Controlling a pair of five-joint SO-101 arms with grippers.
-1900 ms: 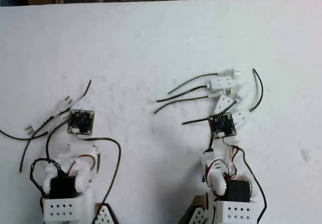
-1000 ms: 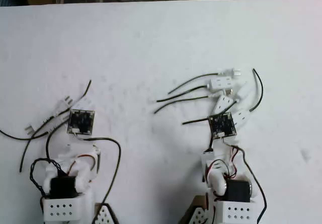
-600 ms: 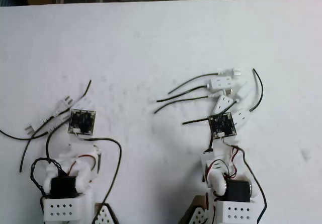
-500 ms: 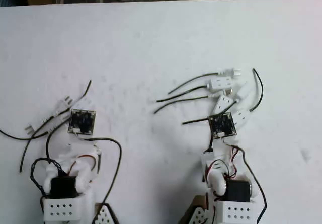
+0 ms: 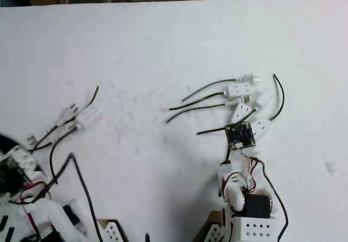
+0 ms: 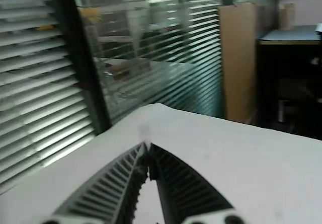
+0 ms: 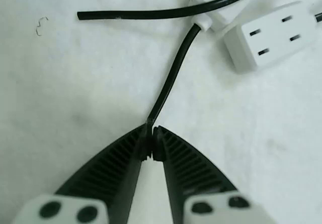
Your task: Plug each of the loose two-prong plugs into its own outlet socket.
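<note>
**Nothing plugged in yet: both grippers clenched, pick-up to come**

High view: Most of the loose plugs (image 5: 76,116) lie in a small tangle of dark leads on the left of the tabletop (image 5: 163,41). They are well apart from the outlet sockets (image 5: 239,91), which are clustered on the right with one more loose plug beside them and leads fanning out. The left arm (image 5: 24,198) sits low at the near-left corner, beside the plugs but not over them. The right arm (image 5: 239,190) points at the sockets, and its camera board (image 5: 240,136) hides the tips beneath.

Left wrist view: The left gripper (image 6: 148,153) is clenched on nothing. It is raised, aimed past the tabletop's far edge at window blinds (image 6: 30,83), with no plug under it.

Right wrist view: The right gripper (image 7: 151,133) is also pressed together, low over the tabletop. A black cord (image 7: 173,75) runs right up to its tips, and I cannot tell whether it is nipped or merely passes under them. One outlet socket (image 7: 274,35) lies just beyond, slots facing up.

Judgement: No plug looks seated, so the step in hand is the first fetch. The left gripper would need to tip down, part its jaws and settle over one plug body. It would then carry the plug across with the prongs lined up to the slots, while the right steadies a socket.
</note>
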